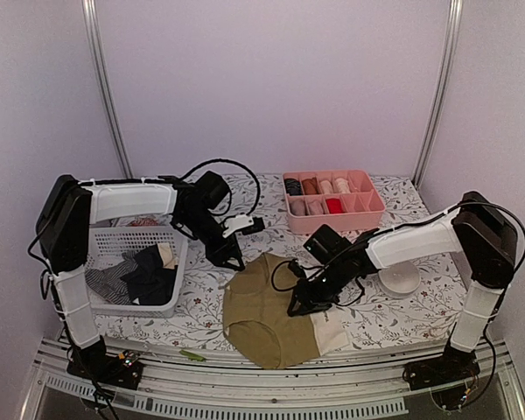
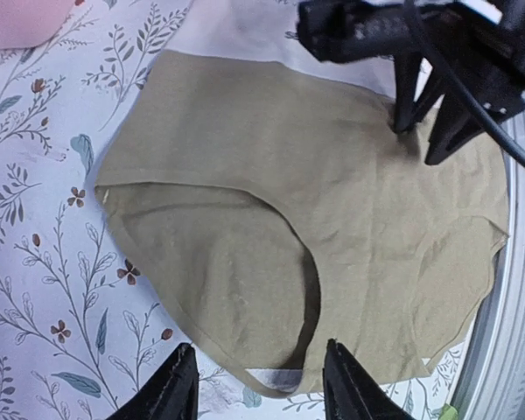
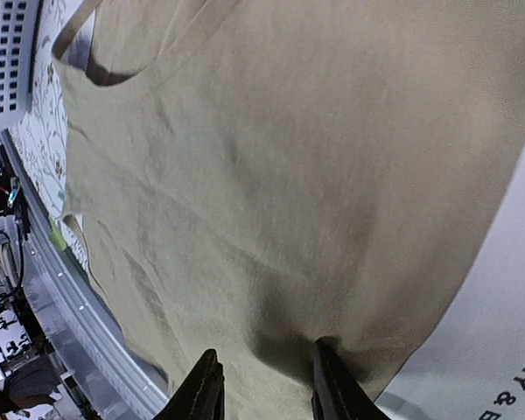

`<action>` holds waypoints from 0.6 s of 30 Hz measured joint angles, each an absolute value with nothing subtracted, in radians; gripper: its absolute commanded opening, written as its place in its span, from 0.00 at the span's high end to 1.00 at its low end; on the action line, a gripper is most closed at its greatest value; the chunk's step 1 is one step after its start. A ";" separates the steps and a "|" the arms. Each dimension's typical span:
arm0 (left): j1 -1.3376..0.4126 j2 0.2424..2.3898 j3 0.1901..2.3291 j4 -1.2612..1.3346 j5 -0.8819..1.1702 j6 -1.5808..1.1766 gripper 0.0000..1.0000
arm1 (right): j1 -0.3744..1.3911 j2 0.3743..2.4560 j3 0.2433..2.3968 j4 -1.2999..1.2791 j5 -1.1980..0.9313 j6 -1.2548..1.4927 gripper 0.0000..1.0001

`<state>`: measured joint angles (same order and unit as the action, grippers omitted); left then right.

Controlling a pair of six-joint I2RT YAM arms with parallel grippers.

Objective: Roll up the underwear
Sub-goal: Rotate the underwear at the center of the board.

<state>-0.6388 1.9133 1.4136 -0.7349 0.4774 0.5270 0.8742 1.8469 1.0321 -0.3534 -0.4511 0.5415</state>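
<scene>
The olive underwear [image 1: 262,315] lies spread flat on the desk [image 1: 201,306] between the arms, close to the near edge. It looks thin, light and limp, so I judge it will wrinkle or slide before it resists. An edge or the waistband seems the better hold, since a pinch mid-panel only bunches the cloth.

The right tool [image 1: 299,306] stands on the cloth's right part with its jaws part-open. Its tips press down and a small pucker sits between them (no full clench that I can see). The left tool [image 2: 261,394] is released and hovers over the opposite edge without touching.

At the left, the basket [image 1: 179,262] holds a loose heap [image 1: 136,280] of striped, black and cream pieces. At the back, the pink tray [image 1: 376,210] carries rolls [image 1: 319,185] in several compartments — black, brown, cream, one red — with others apparently bare.
</scene>
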 measured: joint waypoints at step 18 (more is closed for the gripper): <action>-0.724 2.067 1.386 -0.691 0.458 0.557 0.60 | 0.725 1.726 1.050 -0.403 -0.348 0.582 0.63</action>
<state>-0.7242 2.0674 1.3857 -0.6914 0.4576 0.5571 0.7254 1.7264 1.0504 -0.4034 -0.3485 0.5816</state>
